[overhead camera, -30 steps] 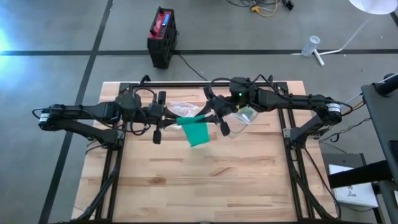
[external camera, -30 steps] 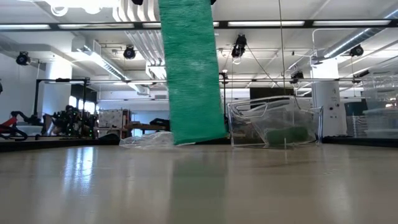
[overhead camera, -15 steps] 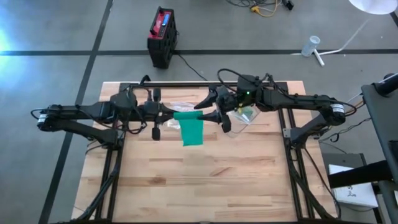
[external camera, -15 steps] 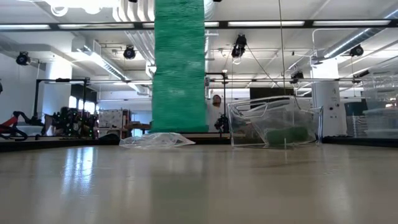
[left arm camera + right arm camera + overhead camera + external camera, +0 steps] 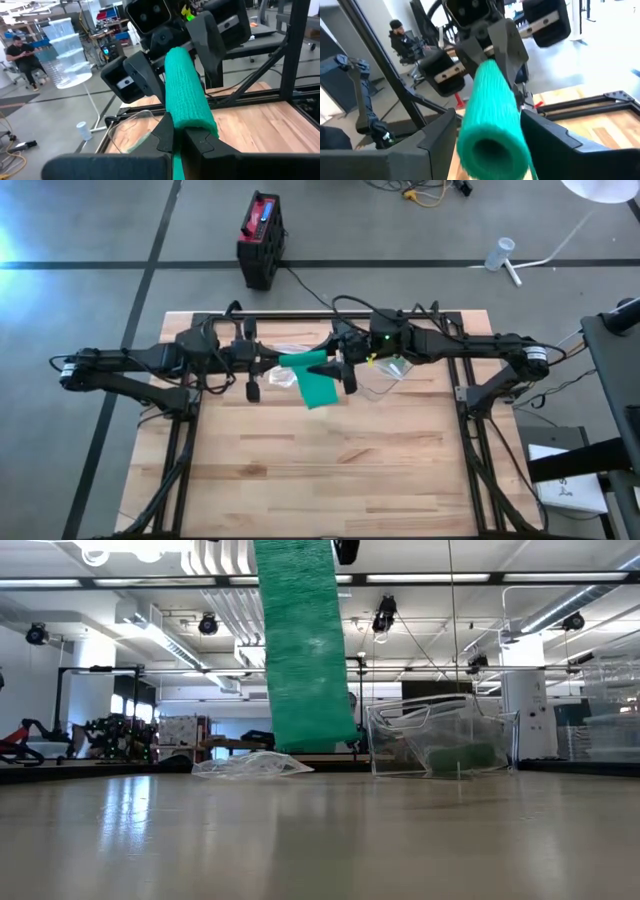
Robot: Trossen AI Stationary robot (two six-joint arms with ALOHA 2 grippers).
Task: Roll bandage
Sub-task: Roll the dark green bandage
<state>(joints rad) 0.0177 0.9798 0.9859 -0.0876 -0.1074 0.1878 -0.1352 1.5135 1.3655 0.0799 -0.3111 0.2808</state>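
Two matte black jointed arms trail looped black cables; a green light glows behind the right arm's fingers.

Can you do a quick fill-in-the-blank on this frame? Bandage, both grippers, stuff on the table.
1. The left gripper is ____ on one end of the bandage roll.
2. The right gripper has its jaws ____ on either side of the roll's other end.
3. The colour of the bandage's loose tail hanging toward the table is ____.
4. In the low view, the clear plastic container stands to the ____ of the tail.

Missing words: shut; open; green; right
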